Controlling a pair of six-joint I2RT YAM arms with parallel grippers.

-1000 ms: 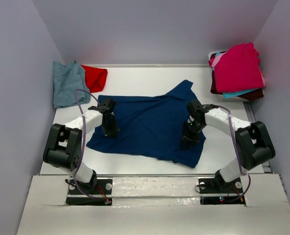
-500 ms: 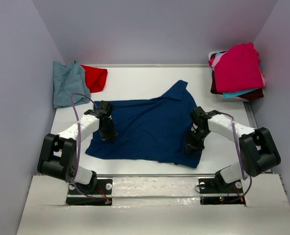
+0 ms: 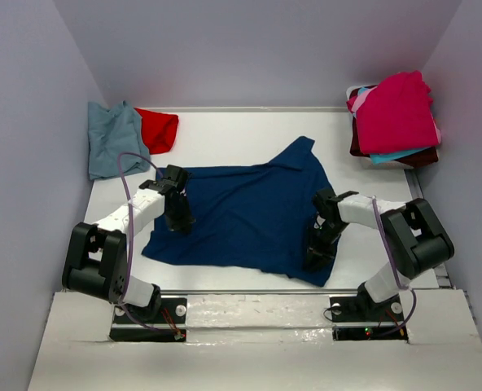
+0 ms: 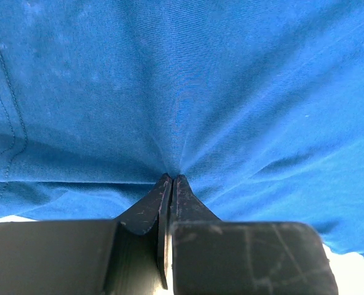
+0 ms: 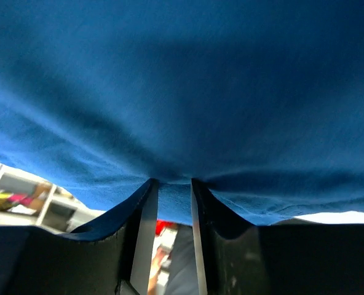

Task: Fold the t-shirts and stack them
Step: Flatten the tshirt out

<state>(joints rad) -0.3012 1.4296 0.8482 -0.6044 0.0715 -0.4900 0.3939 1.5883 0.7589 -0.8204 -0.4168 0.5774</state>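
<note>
Table [image 3: 249, 134], white between lilac walls [image 3: 249, 49], bears navy tee [image 3: 241, 212] pinched by left pincer [image 4: 171, 177], with right pincer [image 5: 170, 180] part open.

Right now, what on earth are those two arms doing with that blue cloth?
They are partway through folding laundry. A navy t-shirt lies spread out, not yet folded, on the table, held at the left side. The left tool is pinched shut on the cloth near its left edge, and the right tool is part open at it near the front right corner. A blue-grey tee and a red tee lie at the far left. A pile of other shirts, magenta on top, sits at the far right.
</note>
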